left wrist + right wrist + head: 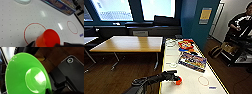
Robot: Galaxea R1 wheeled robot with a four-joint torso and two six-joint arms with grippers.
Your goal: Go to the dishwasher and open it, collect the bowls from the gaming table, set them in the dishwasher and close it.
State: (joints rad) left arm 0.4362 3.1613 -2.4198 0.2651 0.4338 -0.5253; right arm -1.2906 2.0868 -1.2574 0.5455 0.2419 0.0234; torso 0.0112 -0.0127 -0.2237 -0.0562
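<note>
1. Bowls: two show, an orange one (48,38) with a deep, glossy wall and a bright green shallow one (26,73) with a wide flared rim and a round, shiny centre.
2. The orange bowl sits between the left end effector's open fingers, on the near end of the gaming table (191,86).
3. The green bowl is gripped at its edge by the right end effector (49,90), over dark wooden floor (52,57).
4. On the white dotted surface, two red rings (35,33) are painted; one pale dish (22,1) and one colourful boxed game (192,61) lie farther along.
5. One wooden-topped table (129,43) stands beside it; one person (240,23) stands apart.
</note>
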